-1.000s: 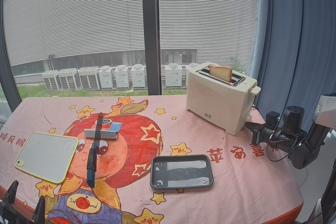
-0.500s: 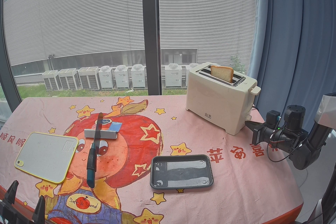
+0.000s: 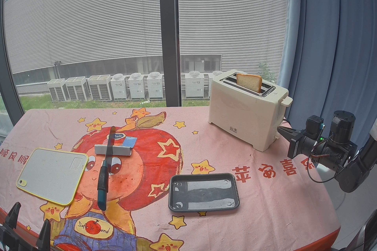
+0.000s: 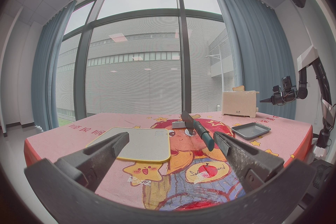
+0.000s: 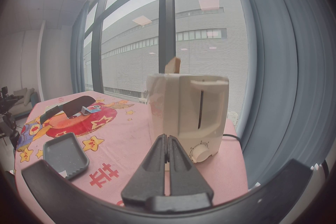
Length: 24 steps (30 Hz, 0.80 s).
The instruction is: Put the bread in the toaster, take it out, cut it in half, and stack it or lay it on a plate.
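One slice of bread (image 3: 248, 82) is seen in the head view standing upright in the slot of the boxy cream toaster (image 3: 247, 112), with its pale crumb and tan crust raised above the rim. Loading is thus judged done, while lifting out, halving and plating are not yet done. The right gripper (image 3: 279, 129) is held just off the toaster's end face. The glossy dark rectangular plate (image 3: 204, 192), the matte grey yellow-edged cutting board (image 3: 51, 175) and the knife (image 3: 105, 169) lie untouched, well apart from its jaws. In the left wrist view the left gripper (image 4: 170, 139) is spread wide with nothing held; the board is found just ahead of the jaws, the knife beyond it and the toaster far off. In the right wrist view the jaws are pressed fully together and empty. The toaster's round dial (image 5: 198, 154) is seen just past their tips, the lever (image 5: 210, 83) is set at the top of its slot above them, and the bread is higher up.
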Tool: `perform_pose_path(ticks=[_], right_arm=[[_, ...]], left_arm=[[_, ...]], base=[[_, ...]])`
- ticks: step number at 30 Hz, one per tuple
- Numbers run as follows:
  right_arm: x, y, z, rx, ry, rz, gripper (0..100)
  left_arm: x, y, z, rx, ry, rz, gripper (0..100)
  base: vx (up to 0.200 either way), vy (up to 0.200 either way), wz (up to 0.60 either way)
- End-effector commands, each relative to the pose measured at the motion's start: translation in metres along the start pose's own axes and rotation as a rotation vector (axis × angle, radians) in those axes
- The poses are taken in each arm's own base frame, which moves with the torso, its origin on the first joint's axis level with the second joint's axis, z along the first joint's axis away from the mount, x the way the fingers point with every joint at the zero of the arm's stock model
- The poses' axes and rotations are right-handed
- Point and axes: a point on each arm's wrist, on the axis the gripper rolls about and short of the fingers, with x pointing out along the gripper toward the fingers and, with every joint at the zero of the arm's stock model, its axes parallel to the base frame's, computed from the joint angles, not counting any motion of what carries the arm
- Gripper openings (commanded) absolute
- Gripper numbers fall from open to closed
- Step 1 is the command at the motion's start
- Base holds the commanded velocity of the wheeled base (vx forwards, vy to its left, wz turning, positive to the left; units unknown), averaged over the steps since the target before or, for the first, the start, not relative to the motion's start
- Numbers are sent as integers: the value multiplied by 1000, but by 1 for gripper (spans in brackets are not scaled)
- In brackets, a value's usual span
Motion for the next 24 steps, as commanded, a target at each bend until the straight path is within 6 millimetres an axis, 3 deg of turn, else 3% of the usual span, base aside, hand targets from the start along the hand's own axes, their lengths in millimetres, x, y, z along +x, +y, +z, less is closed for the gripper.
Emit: perform_pose_path(ticks=[1,24], right_arm=[[-14,4,22,-22,-81,2,0],[-33,7,55,-54,-215,-4,0]], left_arm=[[1,0,-5,0,9,0,100],[1,0,-5,0,9,0,100]], base=[[0,0,0],[0,0,0]])
